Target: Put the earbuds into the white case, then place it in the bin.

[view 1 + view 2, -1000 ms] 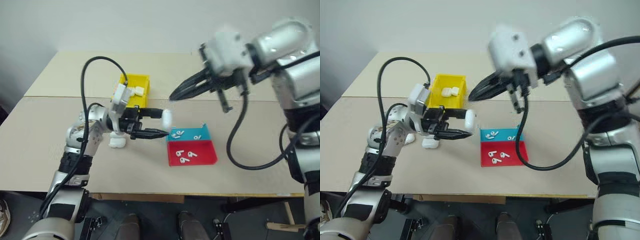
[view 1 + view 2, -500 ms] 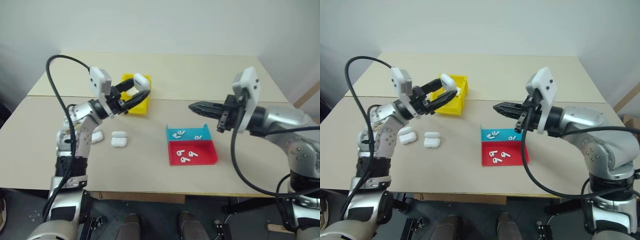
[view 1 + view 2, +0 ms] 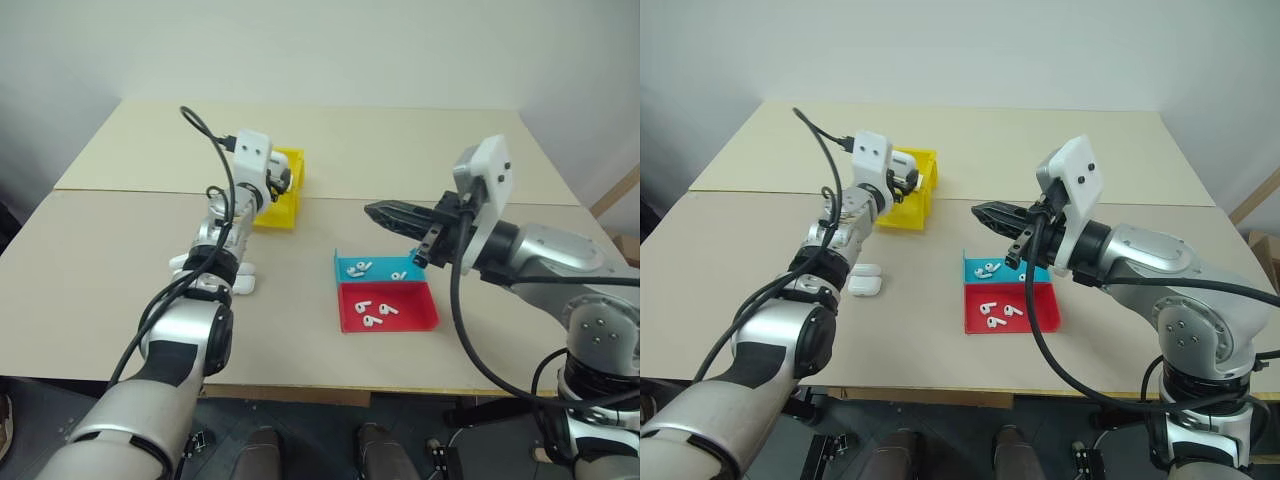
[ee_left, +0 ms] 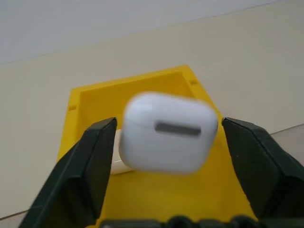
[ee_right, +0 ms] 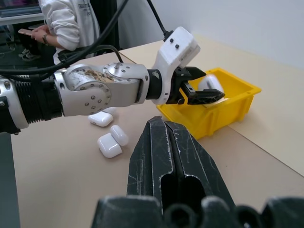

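White case sits between the left gripper's spread fingers, directly over the yellow bin. In the left wrist view there's a visible gap on both sides of the case, so the jaws are open and it looks released rather than clamped; its outline is smeared, likely mid-drop. Lid appears shut. The bin stands toward the desk's far-left area, with at least one other white case already lying in it.

Right gripper: fingers pressed together, holding nothing, hanging above the desk just past the far edge of the blue tray. The red tray adjoins the blue tray on the near side. Loose earbuds lie in both trays. Spare cases rest on the desk near the left arm, toward the near-left.

Risks from here:
- The case could clip the bin's rim or land on the case already inside and bounce out onto the desk, if the release point is too close to the near wall.
- The lid could pop on impact, spilling the earbuds; whether the latch is fully seated can't be told.
- If the left arm retracts low, fingers could catch the bin's wall and drag or tip it.
- A person sits beyond the desk's left side, well apart for now.
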Controlling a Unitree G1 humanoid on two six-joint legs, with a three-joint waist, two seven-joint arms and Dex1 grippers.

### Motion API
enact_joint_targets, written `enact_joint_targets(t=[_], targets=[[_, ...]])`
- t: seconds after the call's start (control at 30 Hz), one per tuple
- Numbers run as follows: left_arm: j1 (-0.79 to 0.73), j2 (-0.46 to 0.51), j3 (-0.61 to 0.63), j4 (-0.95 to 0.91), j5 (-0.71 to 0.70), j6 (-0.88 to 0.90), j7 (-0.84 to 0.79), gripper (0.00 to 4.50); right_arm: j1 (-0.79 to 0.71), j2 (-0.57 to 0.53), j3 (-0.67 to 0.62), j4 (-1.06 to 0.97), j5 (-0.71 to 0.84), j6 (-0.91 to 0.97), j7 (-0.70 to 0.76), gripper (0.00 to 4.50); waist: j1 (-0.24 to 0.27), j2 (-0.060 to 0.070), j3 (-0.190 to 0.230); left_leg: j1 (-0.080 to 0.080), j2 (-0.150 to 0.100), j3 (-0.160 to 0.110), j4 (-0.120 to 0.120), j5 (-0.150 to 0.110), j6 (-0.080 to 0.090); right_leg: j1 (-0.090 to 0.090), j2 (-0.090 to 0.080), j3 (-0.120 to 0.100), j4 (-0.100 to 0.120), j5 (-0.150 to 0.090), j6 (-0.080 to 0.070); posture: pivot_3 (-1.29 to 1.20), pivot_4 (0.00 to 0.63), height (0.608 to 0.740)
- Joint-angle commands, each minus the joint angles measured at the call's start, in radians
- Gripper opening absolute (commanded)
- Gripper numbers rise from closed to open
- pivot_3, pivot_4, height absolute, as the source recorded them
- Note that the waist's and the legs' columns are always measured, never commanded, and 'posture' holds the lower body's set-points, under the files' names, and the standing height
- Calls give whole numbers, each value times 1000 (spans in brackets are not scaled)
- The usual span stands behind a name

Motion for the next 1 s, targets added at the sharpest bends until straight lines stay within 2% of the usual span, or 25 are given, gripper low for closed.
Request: enact_joint_targets(t=[0.03,0.2,0.27,0.43,0.53,0.63,0.8,1.0], targets=[[-42,21,27,11,-8,-41,12,4450,-9,-11,-37,-43,37,-17,-19,0,0,0,0,0,0,0,0,0,0,0,0,0,0,0,0,0,150,740],[-7,64,51,-104,-38,-68,-78,4450,12,-16,-61,-68,86,-31,-32,0,1,0,0,0,0,0,0,0,0,0,0,0,0,0,0,0,150,740],[37,93,59,-213,-76,-43,-181,4450,13,-13,-65,-70,110,-36,-37,0,1,0,0,-1,0,0,0,0,0,0,0,0,0,0,0,0,150,740],[264,200,35,-662,-200,93,-487,4450,49,-22,-53,-57,96,-75,-3,0,-11,1,0,1,1,0,-1,0,0,0,0,0,1,0,0,0,150,740],[467,307,34,-984,-338,195,-700,4450,132,-47,-38,-35,7,-153,63,0,-19,1,0,1,1,0,-1,0,0,1,0,0,1,0,0,0,150,740],[630,417,76,-1195,-484,318,-843,4450,228,-95,-37,-7,-82,-241,151,0,-21,1,0,2,1,0,-1,0,-1,1,0,0,1,0,0,0,150,740],[829,570,168,-1380,-681,465,-998,4450,349,-186,-77,43,-151,-365,333,0,-22,1,0,5,2,1,-1,0,0,3,0,0,1,0,0,0,150,740],[943,681,257,-1507,-808,547,-1074,4450,430,-284,-140,83,-157,-437,513,0,-21,1,0,5,3,1,-1,0,0,4,1,0,0,0,0,0,150,740]])
